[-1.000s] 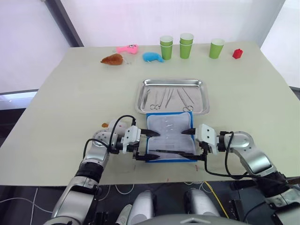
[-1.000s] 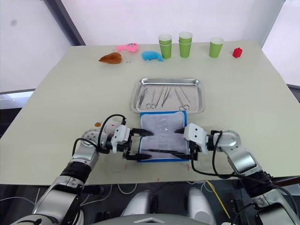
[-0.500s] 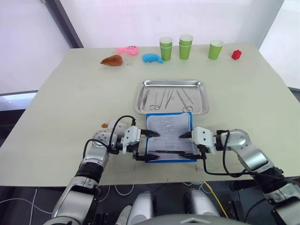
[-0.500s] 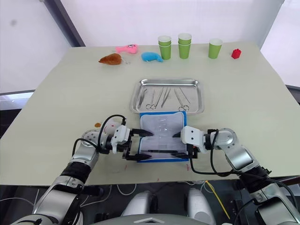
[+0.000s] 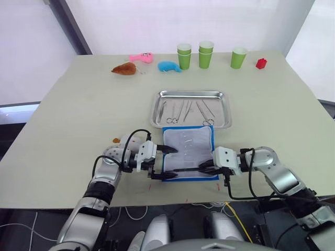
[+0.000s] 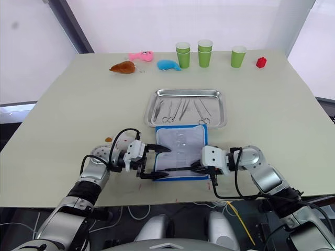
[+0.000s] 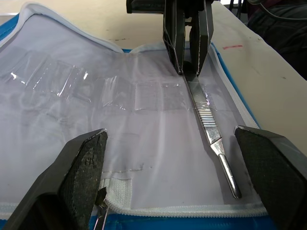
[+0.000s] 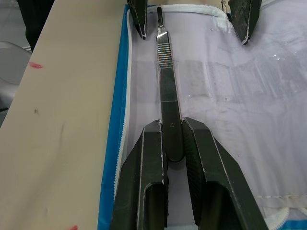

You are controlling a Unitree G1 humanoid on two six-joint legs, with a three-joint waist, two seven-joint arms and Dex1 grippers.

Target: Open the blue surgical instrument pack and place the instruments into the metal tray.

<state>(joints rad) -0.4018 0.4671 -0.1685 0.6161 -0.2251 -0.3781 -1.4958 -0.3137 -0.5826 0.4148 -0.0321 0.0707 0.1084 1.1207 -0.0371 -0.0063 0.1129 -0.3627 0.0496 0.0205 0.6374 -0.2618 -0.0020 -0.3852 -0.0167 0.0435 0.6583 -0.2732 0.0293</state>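
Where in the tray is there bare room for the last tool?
The metal tray has bare steel along its right side, right of the instruments, and a narrower strip on its left. The middle is crowded.

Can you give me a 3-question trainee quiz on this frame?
1. True or false: the right gripper is shut on the scalpel handle.
2. Where does the blue surgical instrument pack lie relative to the metal tray?
A. inside it
B. just in front of it, toward the robot
C. beside the green cups
3. Fill in: the left gripper is ____ over the pack's lining.

Key: 1 true. 2 B. 3 open.
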